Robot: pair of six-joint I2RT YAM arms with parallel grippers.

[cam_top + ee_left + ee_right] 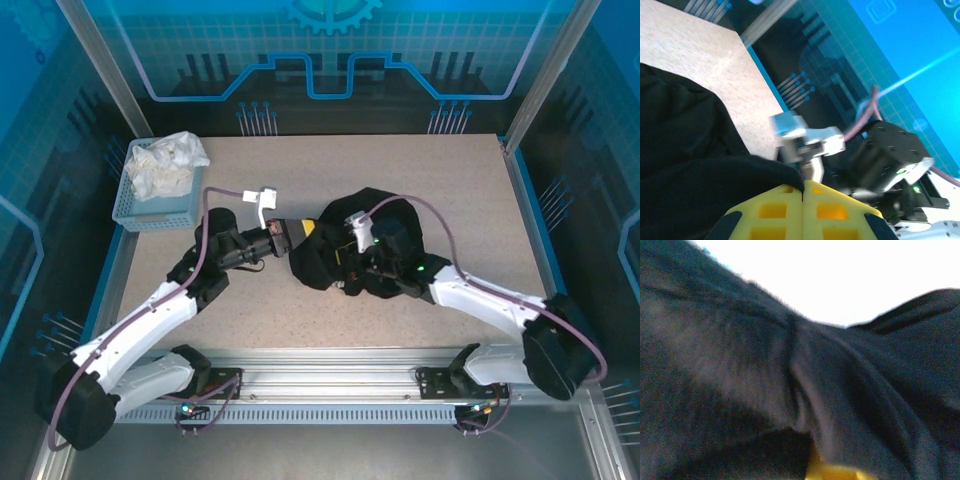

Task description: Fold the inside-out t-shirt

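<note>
Surface [400, 165] centre holds the bunched t-shirt [320, 262], left gripper [802, 192] and right gripper [832, 471] each pinched shut on its fabric, likely to spread it.

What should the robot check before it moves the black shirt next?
1. Left pincer shut on the t-shirt edge: ok.
2. Right pincer shut: ok.
3. Right pincer really gripping fabric: cannot tell, cloth drapes over it.
4. T-shirt spread flat for folding: not ok, it is bunched up.
5. T-shirt fully on the table: not ok, part of it is held up in the air.
6. White cloth inside the blue basket, apart from the t-shirt: ok.
</note>
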